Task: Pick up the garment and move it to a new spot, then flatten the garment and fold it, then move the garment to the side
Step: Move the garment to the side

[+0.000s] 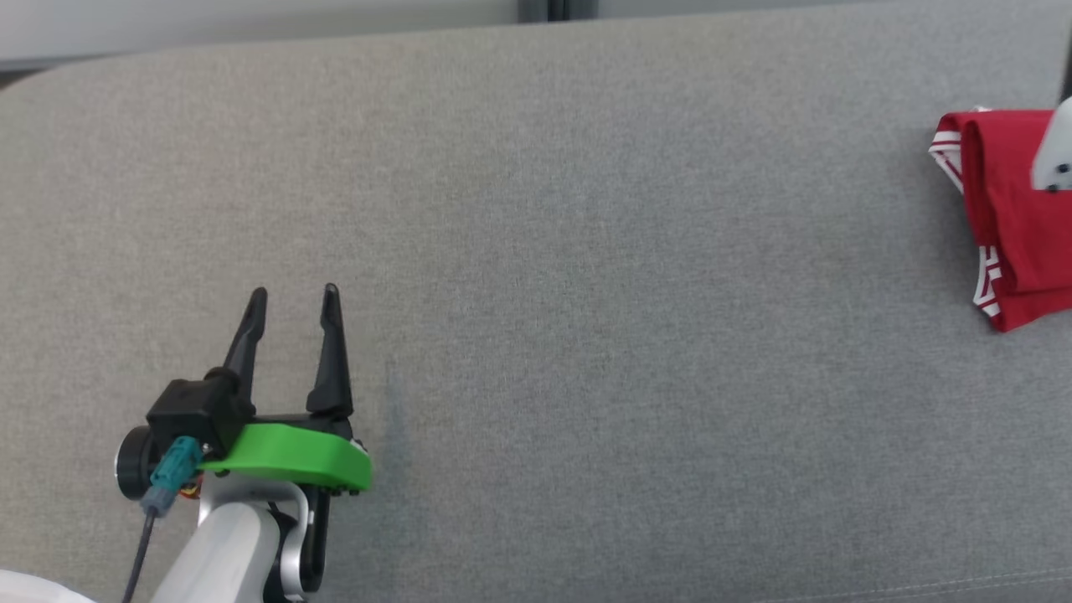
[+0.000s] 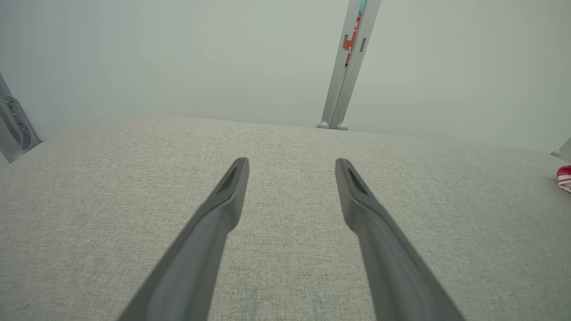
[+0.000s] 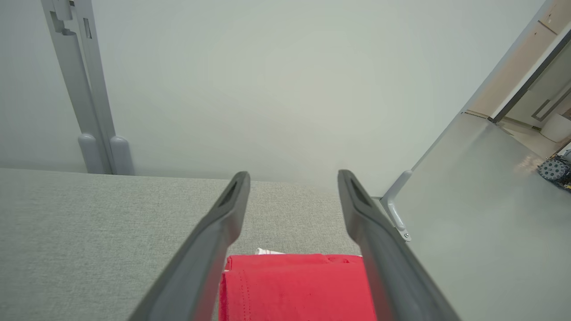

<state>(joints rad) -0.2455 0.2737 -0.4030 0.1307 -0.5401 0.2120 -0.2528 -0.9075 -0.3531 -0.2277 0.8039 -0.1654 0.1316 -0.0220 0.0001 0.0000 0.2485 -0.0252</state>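
Grey woven fabric surface (image 1: 536, 251) beneath pale wall (image 3: 267, 89), grey post (image 2: 348, 67)

Light: bright, even, diffuse | Shadow: faint, beside left gripper (image 1: 295, 290) | Sheen: grey panel (image 3: 464, 196) | Wrist views: edges bowed, finger bases (image 2: 178, 285) soft

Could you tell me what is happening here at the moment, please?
The robot is working on a red garment, which lies folded at the right side of the grey fabric surface. Its right gripper hangs open over the garment, not gripping it. The left gripper is open too, empty, off to the left.
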